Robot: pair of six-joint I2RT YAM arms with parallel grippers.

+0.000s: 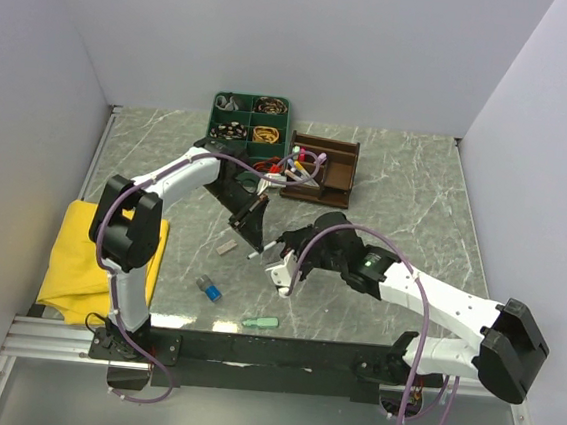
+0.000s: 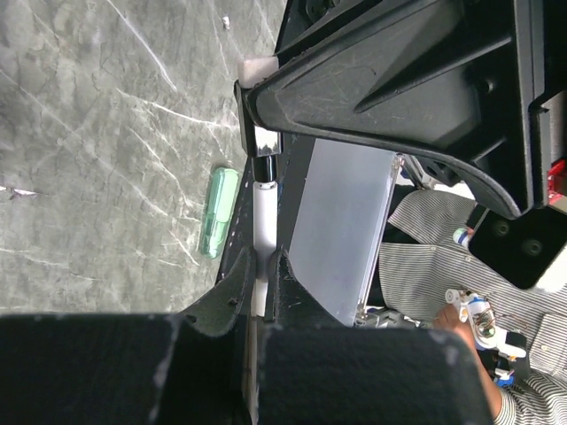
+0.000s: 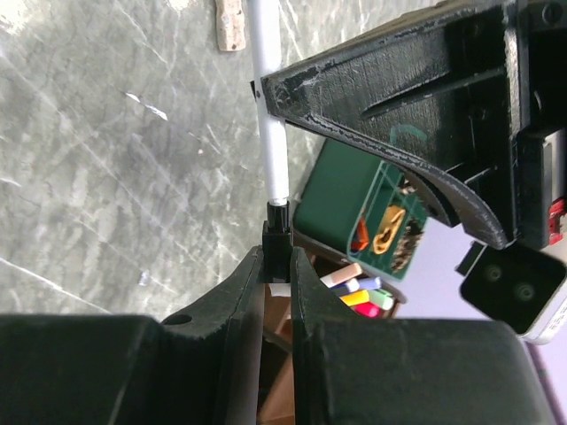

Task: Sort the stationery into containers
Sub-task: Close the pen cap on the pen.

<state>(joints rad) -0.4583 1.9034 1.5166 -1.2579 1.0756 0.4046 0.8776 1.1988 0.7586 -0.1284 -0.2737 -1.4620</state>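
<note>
Two grips on one white pen [image 2: 263, 212], seemingly held clear of the surface [image 1: 414, 215] near its middle. At one end the left gripper [image 2: 263, 262], jaws pressed together on the white barrel; at the other the right gripper [image 3: 277, 257], jaws clamped on the black end piece, probably the cap. Long axis of the pen along the line from one gripper to the other, with only a short stretch of barrel between them. Reads as a cap being seated or pulled off, or a handover; cannot tell which. Beyond both, toward the far edge, stands the brown wooden organiser [image 1: 341, 156], with coloured markers [image 1: 306, 163] already in its left part and a green tray [image 1: 212, 125] just beside it. Pen well apart from the organiser, the left gripper somewhat nearer to it. Likely calls for one grip to release, then a carry away from the bases. For the left arm: elbow high by the yellow cloth [image 1: 69, 252], forearm stretched far, wrist folded back toward the near right. For the right arm: low and long across the near right, wrist aimed at its partner. Loose nearer the bases: mint highlighter [image 1: 261, 322], blue cap [image 1: 211, 290], small tan piece [image 1: 225, 248].
</note>
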